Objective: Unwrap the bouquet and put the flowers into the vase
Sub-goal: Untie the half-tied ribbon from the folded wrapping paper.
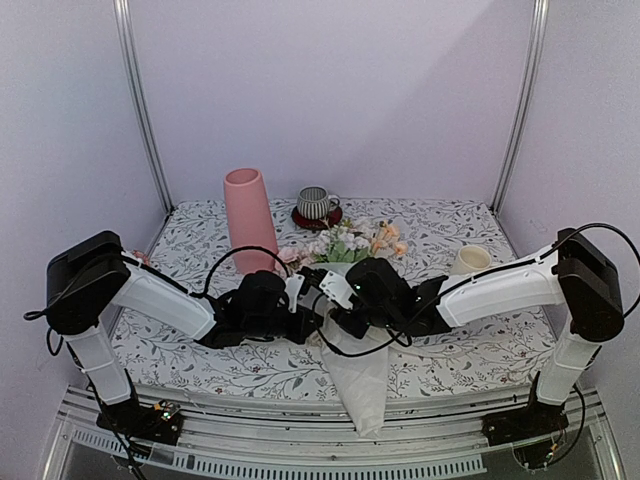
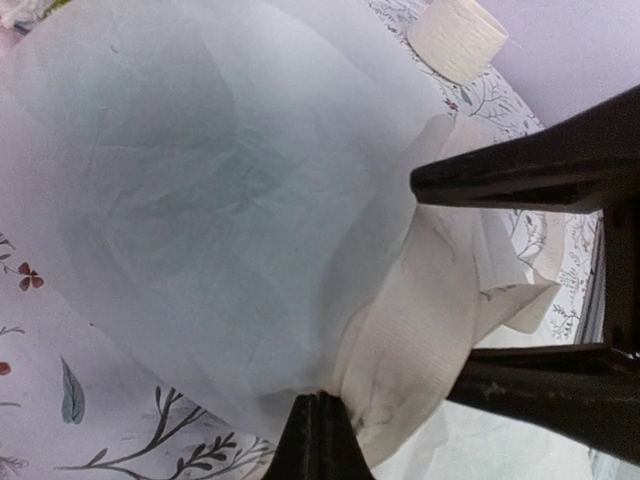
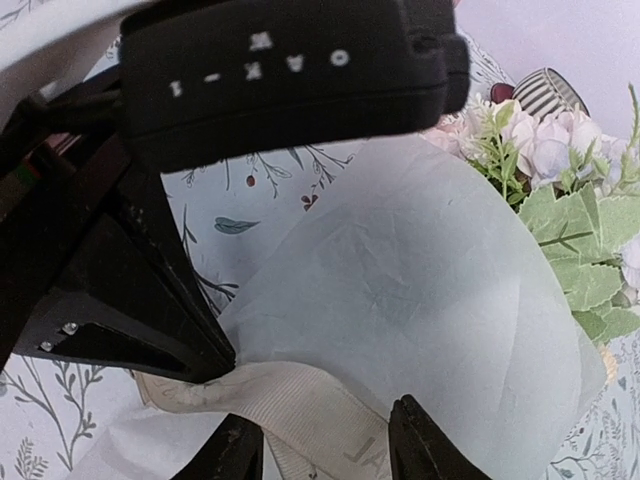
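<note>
Lying flat at the middle of the overhead frame: the bouquet (image 1: 362, 385), on the flower-print table (image 1: 470, 350), half hidden under both wrists. Long axis nearly straight up and down that frame. Blooms (image 1: 355, 242) toward the top, close to the striped mug (image 1: 317, 203); narrow tail of wrapping paper (image 2: 200, 200) drooping past the table's near edge at bottom centre. Pink vase (image 1: 250, 220) upright at upper left of centre, just beside the blooms, contact not discernible.

Left gripper (image 2: 318, 420) pinched closed on a fold of the wrapping paper, right beside the cream ribbon (image 3: 290, 395). Right gripper (image 3: 325, 435) with jaws parted, straddling the ribbon; no clamp visible.

Probably light and limp overall. Paper thin and translucent, prone to crumple, tear or slip between pads, so poor for lifting. Ribbon woven and ribbed, soft but grippier: likely the best place to pull, at a loose tail rather than the knot. Stems hidden inside the cone, presumably the stiffest part; better to grasp there once bared, never at the blooms.
</note>
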Robot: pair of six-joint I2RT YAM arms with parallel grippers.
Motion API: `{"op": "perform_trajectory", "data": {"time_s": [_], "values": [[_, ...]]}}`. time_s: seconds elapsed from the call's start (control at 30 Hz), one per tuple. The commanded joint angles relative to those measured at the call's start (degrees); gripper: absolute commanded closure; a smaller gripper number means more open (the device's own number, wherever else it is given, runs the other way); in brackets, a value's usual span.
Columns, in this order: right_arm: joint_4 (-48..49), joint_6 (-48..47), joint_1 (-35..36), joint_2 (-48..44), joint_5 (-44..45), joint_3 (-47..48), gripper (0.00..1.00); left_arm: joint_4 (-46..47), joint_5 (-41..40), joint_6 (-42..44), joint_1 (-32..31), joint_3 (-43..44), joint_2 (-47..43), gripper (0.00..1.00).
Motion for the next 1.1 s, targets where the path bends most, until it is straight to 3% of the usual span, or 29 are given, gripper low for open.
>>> {"op": "perform_trajectory", "data": {"time_s": [0.0,0.3,0.8,1.07], "values": [[0.5,2.3,0.4,-0.2,-0.8,1.3,0.59,2.0,0.4,-0.2,0.6,0.0,0.3,1.00],[1.8,6.3,-1.0,-3.4,-0.7,-0.5,0.70,2.7,0.4,-0.4,0.6,-0.7,-0.1,1.00],[0.5,16.9,-9.1,-12.0,-3.2,-6.7,0.70,3.0,0.4,-0.4,0.6,-0.9,-0.1,1.00],[-1.0,16.6,-10.8,-15.5,-4.0,-9.5,0.65,3.2,0.3,-0.5,0.6,-1.2,-0.2,1.00]]}}
